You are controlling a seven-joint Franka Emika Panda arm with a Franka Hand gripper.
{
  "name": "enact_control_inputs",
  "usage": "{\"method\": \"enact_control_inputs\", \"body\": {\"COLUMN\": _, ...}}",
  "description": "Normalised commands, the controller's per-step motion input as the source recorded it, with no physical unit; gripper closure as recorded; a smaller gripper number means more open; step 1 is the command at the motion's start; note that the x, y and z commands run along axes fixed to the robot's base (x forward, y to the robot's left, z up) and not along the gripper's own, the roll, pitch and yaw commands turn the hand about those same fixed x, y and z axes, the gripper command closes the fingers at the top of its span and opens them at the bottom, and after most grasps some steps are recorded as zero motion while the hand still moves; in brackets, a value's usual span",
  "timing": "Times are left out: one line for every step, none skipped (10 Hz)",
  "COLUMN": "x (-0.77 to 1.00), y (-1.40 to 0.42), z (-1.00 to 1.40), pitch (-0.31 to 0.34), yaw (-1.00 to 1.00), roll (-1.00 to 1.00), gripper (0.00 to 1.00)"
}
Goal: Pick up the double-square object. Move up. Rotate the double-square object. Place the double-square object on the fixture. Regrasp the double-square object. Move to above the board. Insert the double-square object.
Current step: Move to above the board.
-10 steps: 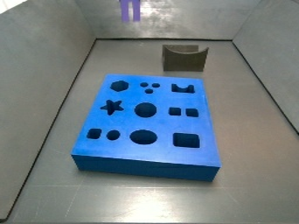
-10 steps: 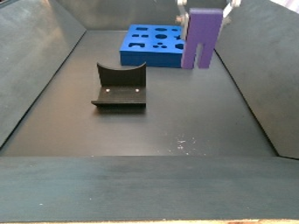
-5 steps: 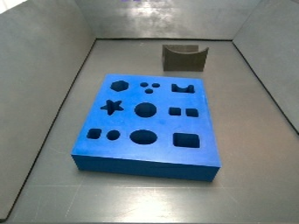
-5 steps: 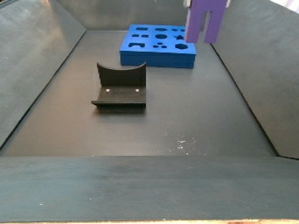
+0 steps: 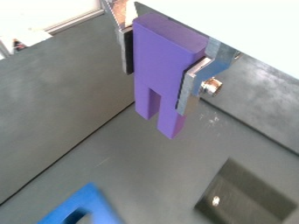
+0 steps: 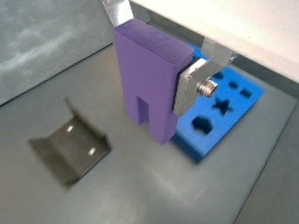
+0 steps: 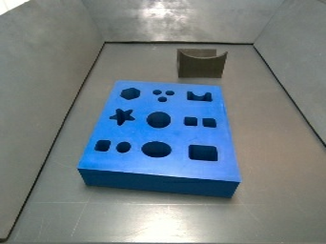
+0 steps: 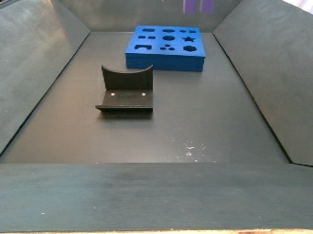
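No text or label can be read anywhere.

In a side view only the prong tips of the double-square object (image 8: 200, 6) show at the picture's edge, and the gripper (image 5: 160, 63) holding it lies out of frame in both side views. In both wrist views the board (image 6: 219, 117) is cut off, with only 1 corner showing in one, and the fixture (image 5: 244, 200) is partly cropped there.

Gripper (image 5: 160, 63), wrist views: two flat silver metal finger plates (image 5: 200, 77), thin in section, straight-edged with squared corners. One plate carries a round silver screw head (image 6: 208, 87) on its outer face, set in a small stepped lug. The metal is brushed and pale grey. No part of the arm shows in either side view
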Motion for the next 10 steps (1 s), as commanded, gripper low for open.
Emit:
{"method": "enact_control_inputs", "body": {"x": 0.18, "y": -1.0, "z": 0.29, "pitch": 0.098, "yaw": 0.0, "roll": -0.01, "gripper": 1.0}}
{"method": "enact_control_inputs", "body": {"x": 0.19, "y": -1.0, "z": 0.29, "pitch": 0.096, "yaw": 0.01, "roll": 0.0, "gripper": 1.0}}
{"method": "enact_control_inputs", "body": {"x": 0.2, "y": -1.0, "z": 0.29, "pitch": 0.104, "yaw": 0.01, "roll": 0.0, "gripper": 1.0}}
{"method": "enact_control_inputs", "body": {"x": 0.21, "y": -1.0, "z": 0.29, "pitch": 0.111, "yaw": 0.01, "roll": 0.0, "gripper": 1.0}}
{"method": "enact_control_inputs", "body": {"x": 0.23, "y": -1.0, "z": 0.3, "pitch": 0.117, "yaw": 0.01, "roll": 0.0, "gripper": 1.0}}
{"method": "enact_control_inputs", "body": {"x": 0.24, "y": -1.0, "z": 0.3, "pitch": 0.124, "yaw": 0.01, "roll": 0.01, "gripper": 1.0}}
{"method": "enact_control_inputs", "body": {"x": 0.26, "y": -1.0, "z": 0.3, "pitch": 0.132, "yaw": 0.01, "roll": 0.01, "gripper": 1.0}}
{"method": "enact_control_inputs", "body": {"x": 0.27, "y": -0.9, "z": 0.27, "pitch": 0.13, "yaw": 0.01, "roll": 0.01, "gripper": 1.0}}
{"method": "enact_control_inputs", "body": {"x": 0.21, "y": -0.64, "z": 0.2, "pitch": 0.129, "yaw": 0.01, "roll": 0.02, "gripper": 1.0}}
{"method": "enact_control_inputs", "body": {"x": 0.14, "y": -0.33, "z": 0.11, "pitch": 0.116, "yaw": 0.01, "roll": 0.04, "gripper": 1.0}}
